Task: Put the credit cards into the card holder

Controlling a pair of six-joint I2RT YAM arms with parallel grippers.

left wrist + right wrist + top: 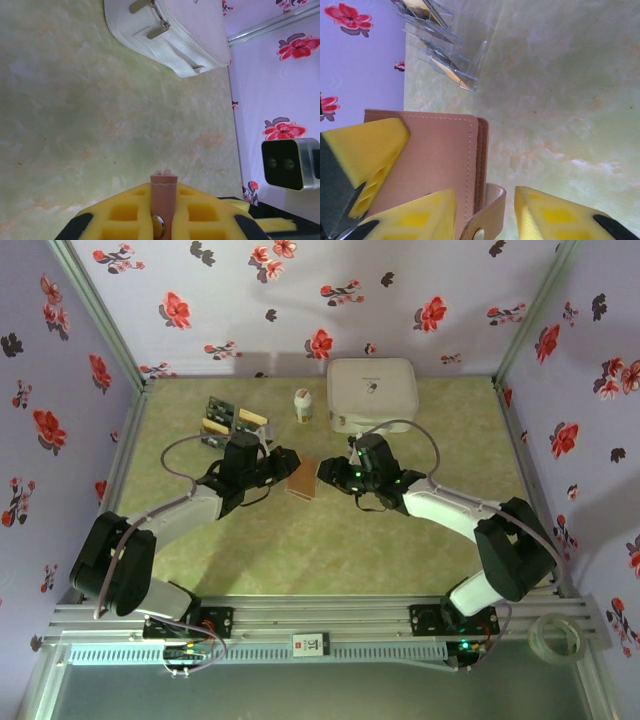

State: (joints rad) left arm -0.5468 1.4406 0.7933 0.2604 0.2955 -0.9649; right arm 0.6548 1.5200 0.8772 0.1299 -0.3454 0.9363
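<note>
we locate the card holder (pixel 302 480) at table centre. the left gripper (pixel 284 469), at its 9 o'clock, clamps its body. the right gripper (pixel 327 472), at 3 o'clock, straddles the strap with jaws narrowly apart. the credit cards (pixel 225 420) stand at 10 o'clock.

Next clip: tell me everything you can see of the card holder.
The card holder is a flat, tan-brown, leather-like wallet with pale stitching along its edges, folded shut. A strap curls off one edge, its metal snap apparently undone. The left hand is shut on it. The right hand is open, with a finger on either side of the strap. It is held up off the table.
</note>
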